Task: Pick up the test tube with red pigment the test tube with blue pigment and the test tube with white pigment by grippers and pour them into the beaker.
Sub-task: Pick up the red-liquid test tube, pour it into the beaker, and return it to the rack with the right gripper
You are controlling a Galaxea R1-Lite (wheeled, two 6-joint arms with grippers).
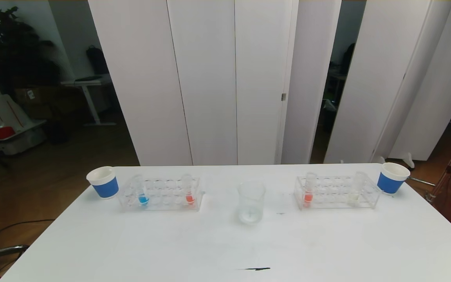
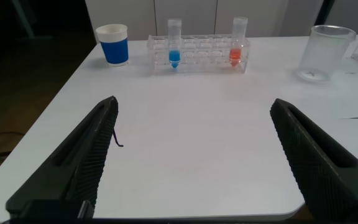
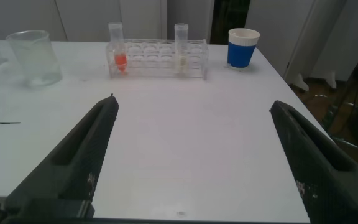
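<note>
The beaker [image 1: 251, 202] stands empty at the table's middle; it also shows in the left wrist view [image 2: 320, 53] and the right wrist view [image 3: 36, 57]. The left rack [image 1: 159, 194] holds the blue-pigment tube [image 1: 142, 192] [image 2: 174, 45] and a red-pigment tube [image 1: 188, 190] [image 2: 238, 42]. The right rack [image 1: 337, 192] holds another red-pigment tube [image 1: 309, 189] [image 3: 117, 48] and the white-pigment tube [image 1: 356, 189] [image 3: 181, 48]. Neither gripper shows in the head view. My left gripper [image 2: 193, 106] and right gripper [image 3: 192, 106] are open and empty, low over the table's near edge, far from the racks.
A blue-and-white paper cup [image 1: 103, 182] stands at the table's far left corner, another paper cup [image 1: 392, 178] at the far right corner. White panels stand behind the table. A dark mark [image 1: 255, 269] lies on the near tabletop.
</note>
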